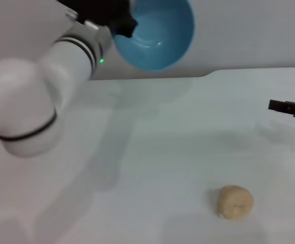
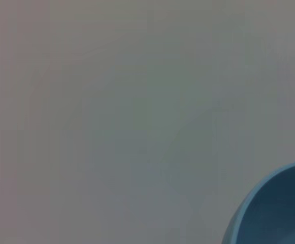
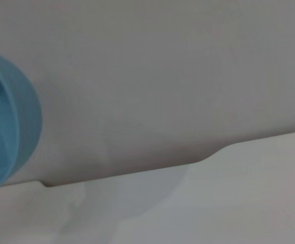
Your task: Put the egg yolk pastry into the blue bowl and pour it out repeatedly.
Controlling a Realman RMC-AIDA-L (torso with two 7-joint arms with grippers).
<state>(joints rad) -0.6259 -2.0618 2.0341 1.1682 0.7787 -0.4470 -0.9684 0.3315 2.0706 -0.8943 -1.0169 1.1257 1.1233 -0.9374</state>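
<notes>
The white counter point(image 1: 152, 152) fills most of the head view, and almost nothing lies on it. Above its far edge the left arm holds the blue bowl point(image 1: 157, 33) up in the air, tipped so that its open mouth faces forward and down toward the camera. The inside shows plainly and has nothing in it. The left gripper point(image 1: 118, 23) is a dark shape clamped on the bowl's rim on the robot's left side; its fingers are closed on that rim, though the fingertips themselves are hard to separate from the dark housing. The left wrist view shows only a curved piece of the bowl against a blank background, and the right wrist view catches the bowl's outer wall at its edge, with the counter's back edge below.

The egg yolk pastry point(image 1: 234, 202) sits alone on the counter, near the front and to the robot's right, well apart from the bowl and from both arms.

The right gripper point(image 1: 288, 108) just enters from the right edge of the head view, low over the counter and well apart from the pastry. Too little of it shows to say whether its fingers are open.

Judging by this, a pour looks complete: bowl tilted and empty, pastry out on the counter. What is left of the cycle is to set the bowl level again, pick up the pastry, likely with the right arm, drop it in, and tip again.
</notes>
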